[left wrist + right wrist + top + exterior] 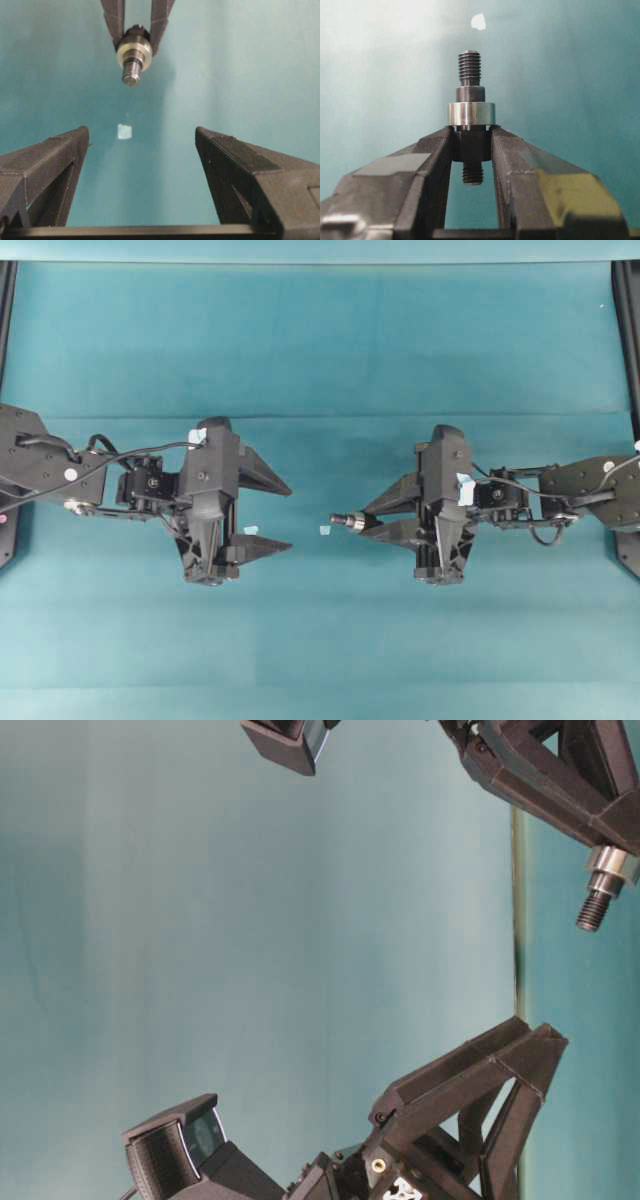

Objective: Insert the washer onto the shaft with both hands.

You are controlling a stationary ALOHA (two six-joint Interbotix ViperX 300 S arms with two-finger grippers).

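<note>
Already, your washer [471, 114] sits on the shaft [470, 75], pushed back against the tips of the right end effector [362, 522], so you appear to be at the very end of the task rather than in the middle of it. That right end effector is clamped narrow on the shaft's thicker body, and the threaded thin end points toward 9 o'clock in the overhead view, straight at your other arm. The left end effector [283, 517] stands wide with nothing between its fingers [235, 170], well apart from the shaft tip, with bare bench [320, 350] between the two.

From the left wrist view the silvery ring reads as seated square around the shaft at 12 o'clock, with the thread showing in front of it. What is left, in my judgement, is only for you to confirm the ring is fully home; if it needs a push, bring the left fingers in level along the shaft's axis and keep the right grip firm so the rod does not slip.

A small pale tape scrap [325, 530] lies on the bench just beside the shaft tip, below it; it is not in the path. Nothing else stands between the arms
</note>
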